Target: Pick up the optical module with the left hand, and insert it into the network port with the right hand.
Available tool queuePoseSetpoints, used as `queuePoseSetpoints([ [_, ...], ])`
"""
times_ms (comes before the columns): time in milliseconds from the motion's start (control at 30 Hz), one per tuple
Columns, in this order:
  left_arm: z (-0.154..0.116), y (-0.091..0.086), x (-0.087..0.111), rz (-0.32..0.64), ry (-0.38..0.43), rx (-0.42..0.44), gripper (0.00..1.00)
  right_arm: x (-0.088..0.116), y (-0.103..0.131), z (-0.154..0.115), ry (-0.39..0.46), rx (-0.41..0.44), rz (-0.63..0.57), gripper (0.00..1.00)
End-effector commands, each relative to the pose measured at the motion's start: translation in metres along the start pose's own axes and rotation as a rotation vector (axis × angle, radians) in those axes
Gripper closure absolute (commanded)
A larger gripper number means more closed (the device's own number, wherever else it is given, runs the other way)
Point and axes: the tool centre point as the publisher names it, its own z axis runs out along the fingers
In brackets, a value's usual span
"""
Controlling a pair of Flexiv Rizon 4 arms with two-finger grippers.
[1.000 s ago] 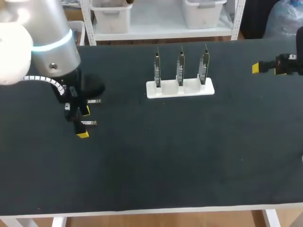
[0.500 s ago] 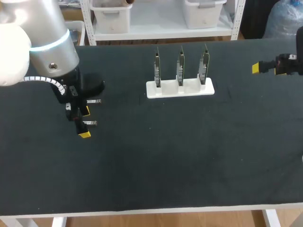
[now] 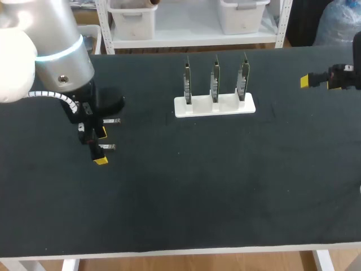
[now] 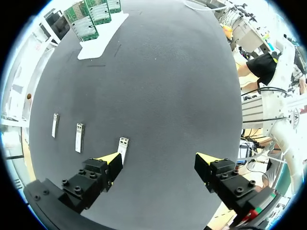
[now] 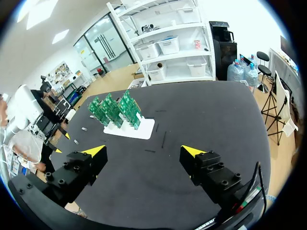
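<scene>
Barely shifted since a second ago, left gripper (image 4: 158,162) spreads its fingers (image 4: 109,163) wide above the table (image 3: 225,186), nearest module (image 4: 123,146) just beside one. Right gripper (image 5: 143,152), likewise spread, hangs well apart from the stand (image 3: 214,106).

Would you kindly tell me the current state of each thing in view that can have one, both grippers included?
Left gripper: open, holding nothing.
Right gripper: open, holding nothing.
Nearest optical module: lying flat on the table, close by one left fingertip, not gripped.
Middle optical module: lying flat, loose.
Farthest optical module: lying flat, loose.
Circuit boards: three, standing upright in the white holder.
</scene>
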Motion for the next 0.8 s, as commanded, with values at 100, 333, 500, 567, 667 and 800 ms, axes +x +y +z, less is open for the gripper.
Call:
queuePoseSetpoints([
  [100, 0.007, 0.017, 0.000, -0.119, 0.314, -0.051, 0.00, 0.000, 0.000, 0.000, 0.000, 0.000, 0.000, 0.00],
  [333, 0.006, 0.021, 0.003, -0.112, 0.358, -0.097, 0.00, 0.000, 0.000, 0.000, 0.000, 0.000, 0.000, 0.00],
  [500, 0.005, 0.025, 0.003, -0.089, 0.339, -0.118, 0.00, 0.000, 0.000, 0.000, 0.000, 0.000, 0.000, 0.00],
  [567, 0.004, 0.025, 0.002, -0.076, 0.318, -0.121, 0.00, 0.000, 0.000, 0.000, 0.000, 0.000, 0.000, 0.00],
  [667, 0.003, 0.023, 0.005, -0.064, 0.277, -0.117, 0.00, 0.000, 0.000, 0.000, 0.000, 0.000, 0.000, 0.00],
  [800, 0.004, 0.020, 0.014, -0.076, 0.203, -0.094, 0.00, 0.000, 0.000, 0.000, 0.000, 0.000, 0.000, 0.00],
])
